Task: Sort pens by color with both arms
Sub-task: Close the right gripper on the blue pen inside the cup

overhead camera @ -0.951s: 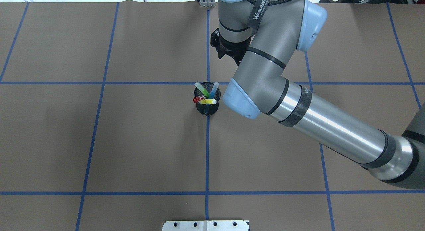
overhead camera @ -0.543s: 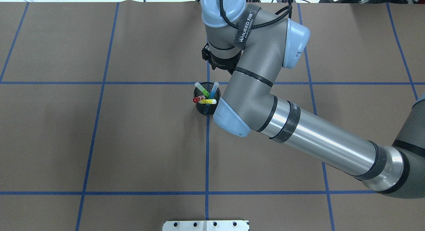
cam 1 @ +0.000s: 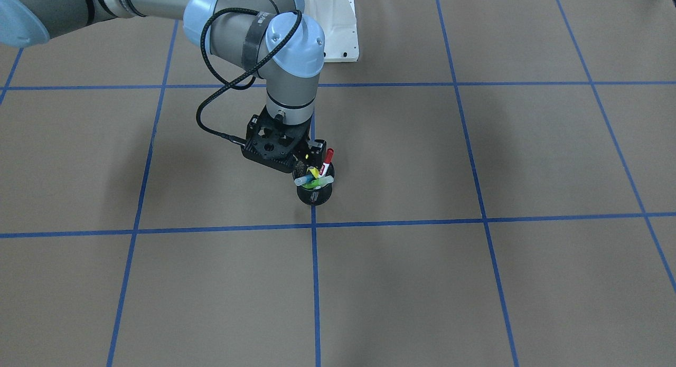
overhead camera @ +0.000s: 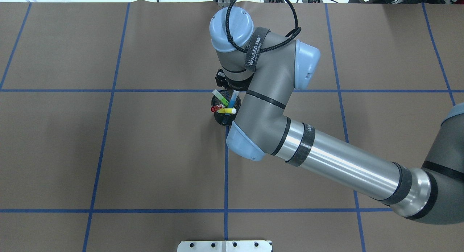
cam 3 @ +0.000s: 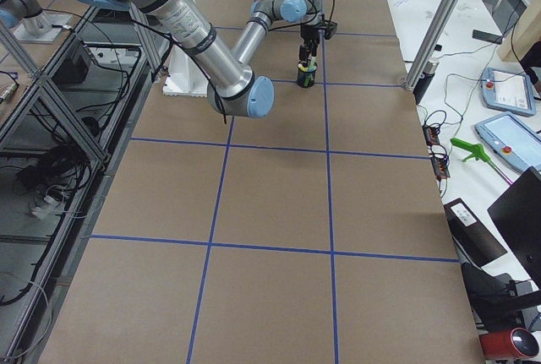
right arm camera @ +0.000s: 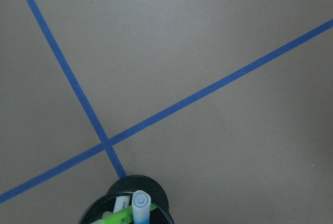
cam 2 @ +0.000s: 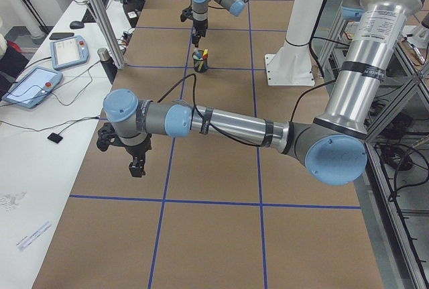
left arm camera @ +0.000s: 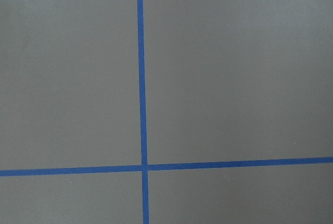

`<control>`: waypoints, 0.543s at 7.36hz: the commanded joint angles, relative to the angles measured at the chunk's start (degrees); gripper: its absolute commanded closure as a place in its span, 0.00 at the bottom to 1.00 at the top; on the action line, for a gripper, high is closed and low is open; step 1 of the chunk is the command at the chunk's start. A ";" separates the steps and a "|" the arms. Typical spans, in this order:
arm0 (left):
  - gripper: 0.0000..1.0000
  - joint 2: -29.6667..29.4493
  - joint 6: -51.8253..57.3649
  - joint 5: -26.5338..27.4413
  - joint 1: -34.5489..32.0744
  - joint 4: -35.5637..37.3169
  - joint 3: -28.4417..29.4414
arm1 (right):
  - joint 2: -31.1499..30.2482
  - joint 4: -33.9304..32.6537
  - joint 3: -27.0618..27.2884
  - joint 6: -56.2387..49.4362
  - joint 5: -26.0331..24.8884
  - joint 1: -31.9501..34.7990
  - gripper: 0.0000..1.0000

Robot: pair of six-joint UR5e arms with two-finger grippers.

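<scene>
Nothing is sorted yet: all four pens stand in the mesh cup just beneath the right gripper, whose jaw spacing I cannot tell, nor that of the left gripper, well apart from them.

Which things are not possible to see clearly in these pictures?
Right gripper fingers: front view, lost against the black mesh cup; overhead, the wrist covers them.
Left gripper: left side view only, too small to judge.
Pens: lower parts hidden inside the cup; right wrist view cuts them at the bottom edge.
</scene>
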 commanded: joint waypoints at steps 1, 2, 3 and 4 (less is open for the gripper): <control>0.00 0.10 0.00 0.00 0.00 -0.02 -0.03 | 1.05 5.80 -3.86 -1.20 -0.36 -0.04 0.18; 0.00 0.19 0.00 0.00 0.00 -0.02 -0.12 | 2.28 6.01 -4.83 -1.20 -0.36 0.31 0.18; 0.00 0.19 0.00 0.00 0.00 -0.02 -0.12 | 2.29 6.10 -4.93 -1.29 -0.27 0.40 0.18; 0.00 0.19 0.00 0.00 0.00 -0.02 -0.04 | 2.12 6.10 -5.02 -1.20 -0.01 0.40 0.23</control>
